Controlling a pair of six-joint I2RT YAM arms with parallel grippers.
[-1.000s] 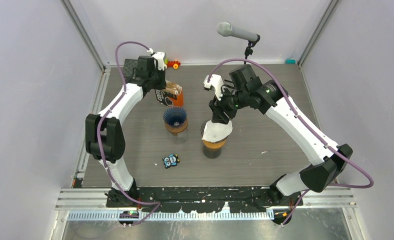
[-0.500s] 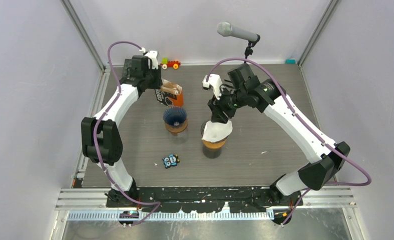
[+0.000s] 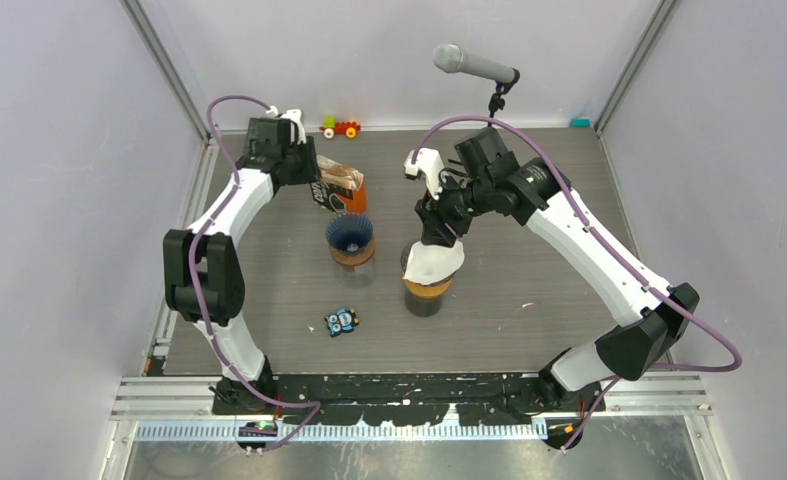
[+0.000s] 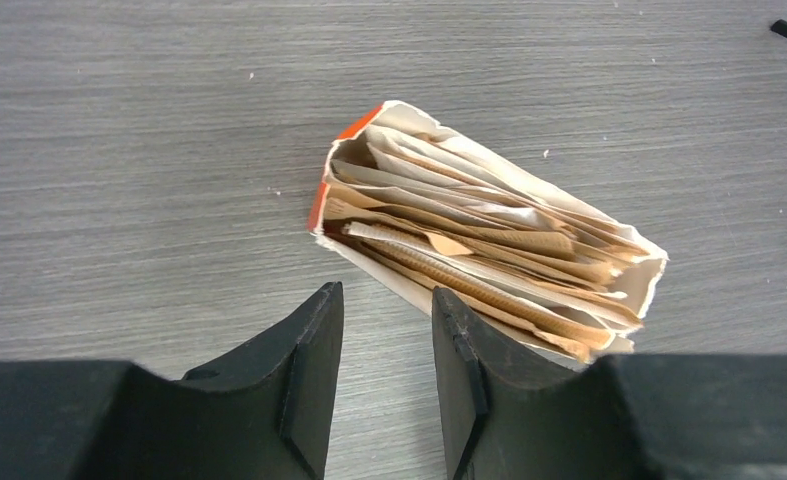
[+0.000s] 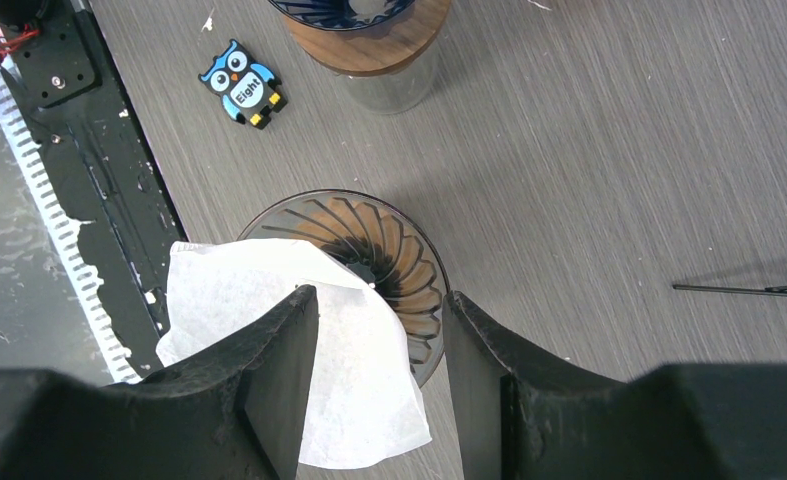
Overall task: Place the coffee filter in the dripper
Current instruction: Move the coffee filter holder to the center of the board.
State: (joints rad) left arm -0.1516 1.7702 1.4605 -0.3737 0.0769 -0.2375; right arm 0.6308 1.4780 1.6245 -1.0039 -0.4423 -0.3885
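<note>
free: I had open table (image 3: 539, 270) right of the dripper (image 5: 389, 250) | blocked: second dripper (image 3: 350, 236), owl toy (image 3: 341, 321) stood left

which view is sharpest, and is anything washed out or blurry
top view: even soft light, faint shadows on the table, nothing blurred; left wrist: filter box crisp, black fingers show little detail; right wrist: white filter bright but not blown out, dripper ribs crisp; wrist views sharpest
</note>
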